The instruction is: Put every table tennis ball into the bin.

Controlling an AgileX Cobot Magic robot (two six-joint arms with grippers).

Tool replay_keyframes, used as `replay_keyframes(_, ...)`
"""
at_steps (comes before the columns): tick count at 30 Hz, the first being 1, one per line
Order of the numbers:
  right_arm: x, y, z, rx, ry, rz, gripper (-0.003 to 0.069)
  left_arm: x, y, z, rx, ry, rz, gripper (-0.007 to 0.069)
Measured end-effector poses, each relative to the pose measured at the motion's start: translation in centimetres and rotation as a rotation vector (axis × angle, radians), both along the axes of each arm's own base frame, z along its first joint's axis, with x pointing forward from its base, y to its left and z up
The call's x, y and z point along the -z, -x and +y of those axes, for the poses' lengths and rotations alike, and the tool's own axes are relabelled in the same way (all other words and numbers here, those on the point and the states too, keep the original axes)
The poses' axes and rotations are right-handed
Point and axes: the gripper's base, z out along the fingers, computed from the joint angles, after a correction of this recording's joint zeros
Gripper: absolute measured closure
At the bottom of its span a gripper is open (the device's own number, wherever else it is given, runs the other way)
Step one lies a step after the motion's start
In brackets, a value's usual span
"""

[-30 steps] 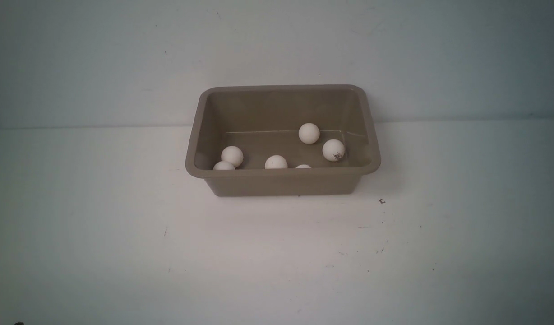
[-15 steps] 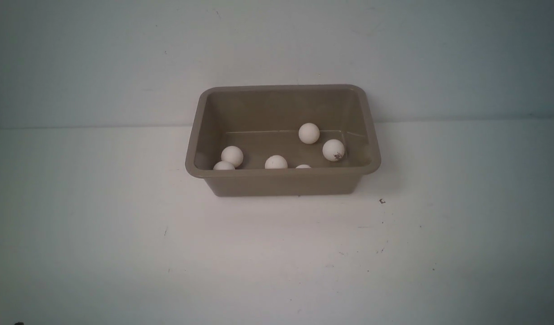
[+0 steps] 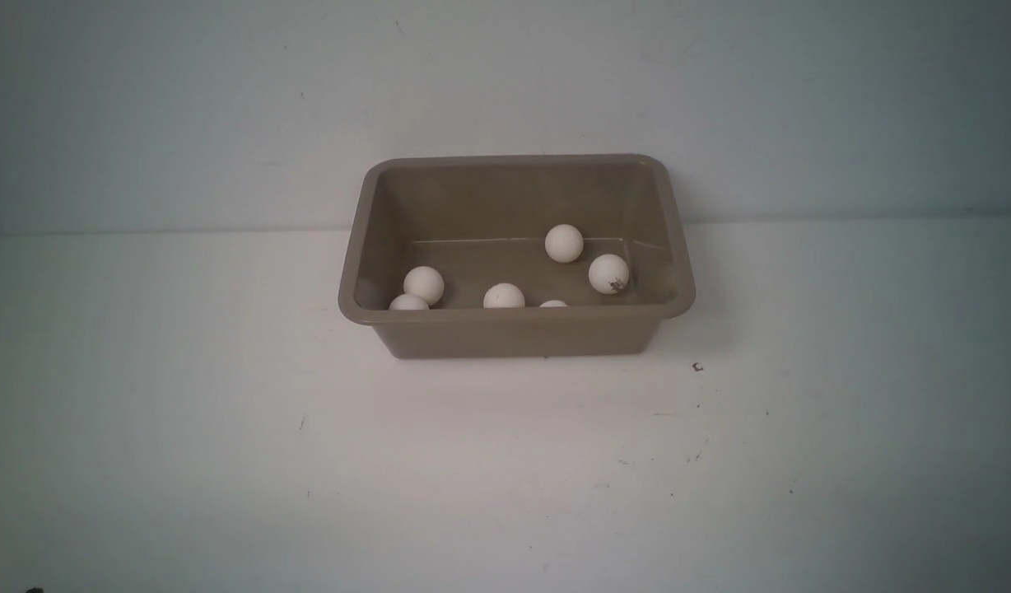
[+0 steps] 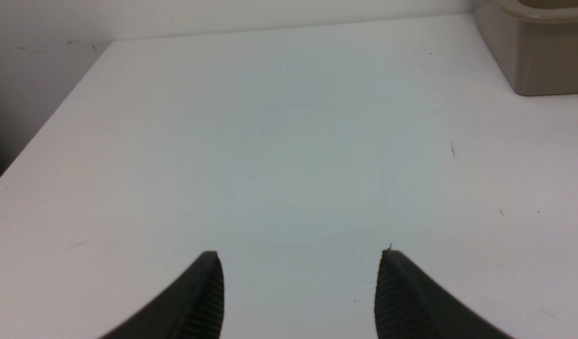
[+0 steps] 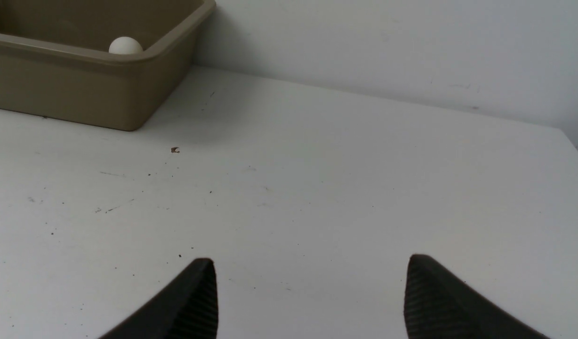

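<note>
The taupe bin (image 3: 514,329) stands at the back middle of the white table, against the wall. Several off-white table tennis balls lie inside it; one (image 3: 564,243) sits toward the far wall, one with a dark mark (image 3: 608,273) is at the right, another (image 3: 424,284) at the left, and others peek over the near rim. In the right wrist view one ball (image 5: 125,45) shows over the bin's rim (image 5: 166,44). My left gripper (image 4: 301,256) hangs open over bare table, the bin's corner (image 4: 538,61) far off. My right gripper (image 5: 310,263) is open too, with nothing between its fingers.
A tiny dark crumb (image 3: 697,367) lies on the table just right of the bin's front corner, seen as well in the right wrist view as a brown crumb (image 5: 175,150). The table's left edge (image 4: 49,122) drops away beside the wall.
</note>
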Motion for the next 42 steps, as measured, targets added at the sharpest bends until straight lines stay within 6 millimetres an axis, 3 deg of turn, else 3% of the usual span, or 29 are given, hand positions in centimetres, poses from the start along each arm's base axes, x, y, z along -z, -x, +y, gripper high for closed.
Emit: replay_keyframes(42,0.02,0.0,0.01,0.0,-0.003,0.0,0.0177,0.0,-0.01,-0.15,0.029,0.001,0.0,0.023)
